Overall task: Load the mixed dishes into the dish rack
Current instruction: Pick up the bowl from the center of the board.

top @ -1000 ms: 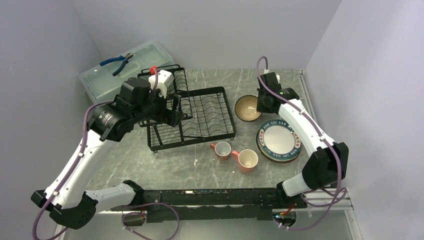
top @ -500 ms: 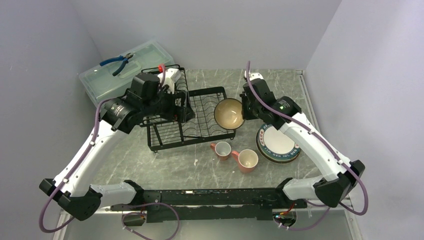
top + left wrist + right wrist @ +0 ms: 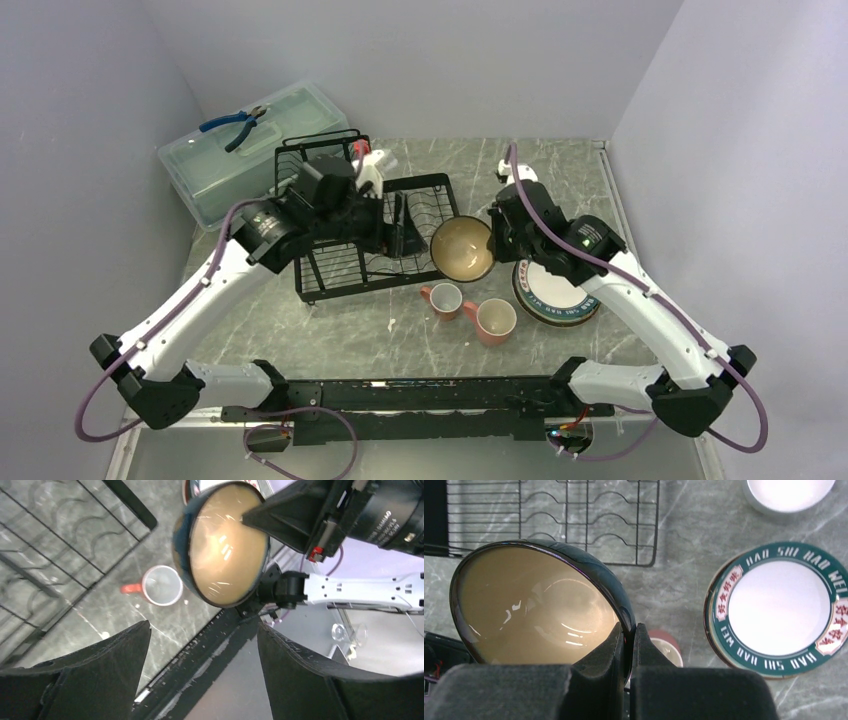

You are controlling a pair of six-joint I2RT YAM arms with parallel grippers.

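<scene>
Not much room on the right. The bowl [image 3: 462, 248] hangs tilted on edge, the right gripper [image 3: 628, 639] pinched on its rim. It fills the gap between the dish rack [image 3: 430, 205] and the stacked plates [image 3: 556, 285]. Just in front of it stand a pink mug [image 3: 443, 298] and a second mug [image 3: 492, 320], crowding the rack's near right corner. The left arm [image 3: 270, 225] lies across the rack's left half, and the left gripper [image 3: 202, 647], fingers spread wide, faces the bowl. The rack's right-hand dividers are partly hidden from above. Bare table [image 3: 340, 330] lies in front of the rack's left side.
</scene>
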